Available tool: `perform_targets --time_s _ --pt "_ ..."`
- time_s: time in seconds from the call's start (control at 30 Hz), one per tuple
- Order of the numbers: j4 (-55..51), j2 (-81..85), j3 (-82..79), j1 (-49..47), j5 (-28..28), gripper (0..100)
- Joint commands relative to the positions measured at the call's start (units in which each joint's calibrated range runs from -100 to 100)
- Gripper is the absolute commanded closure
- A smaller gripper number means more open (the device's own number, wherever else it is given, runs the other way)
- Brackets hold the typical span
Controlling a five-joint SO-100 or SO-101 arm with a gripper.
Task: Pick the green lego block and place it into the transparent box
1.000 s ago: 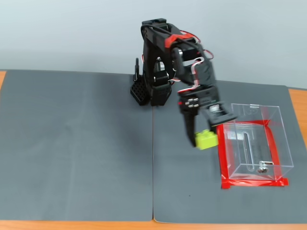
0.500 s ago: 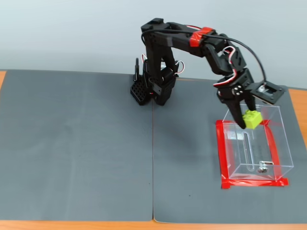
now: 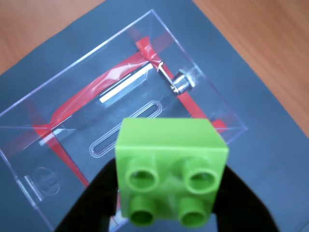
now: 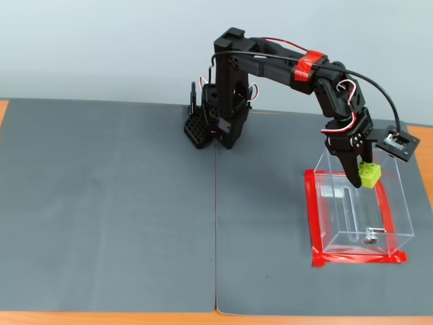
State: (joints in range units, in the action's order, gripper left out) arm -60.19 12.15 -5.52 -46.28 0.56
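Note:
The green lego block (image 3: pixel 171 169) is held between my black gripper (image 3: pixel 169 203) fingers, studs toward the wrist camera. In the fixed view the gripper (image 4: pixel 362 177) is shut on the block (image 4: pixel 369 174) and holds it above the open top of the transparent box (image 4: pixel 399 203), near its far end. The transparent box (image 3: pixel 72 77) lies below the block in the wrist view, with a slot, a small metal fitting (image 3: pixel 182 82) and red tape (image 3: pixel 82 96) around its base. Nothing lies inside the box.
The box stands on a dark grey mat (image 4: pixel 108 203) at the right. The arm's black base (image 4: pixel 216 125) stands at the mat's far middle. Wooden tabletop (image 4: pixel 423 145) shows beyond the mat at the right and front edges.

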Motion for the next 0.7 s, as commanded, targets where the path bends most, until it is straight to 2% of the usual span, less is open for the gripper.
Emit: perform_targets --time_s 0.0,0.53,0.67 --pt "0.56 -1.17 3.31 -1.13 -0.22 87" --pt "0.64 -6.60 3.40 -5.98 -0.33 86" --pt "0.64 -6.60 3.40 -6.05 -0.64 76"
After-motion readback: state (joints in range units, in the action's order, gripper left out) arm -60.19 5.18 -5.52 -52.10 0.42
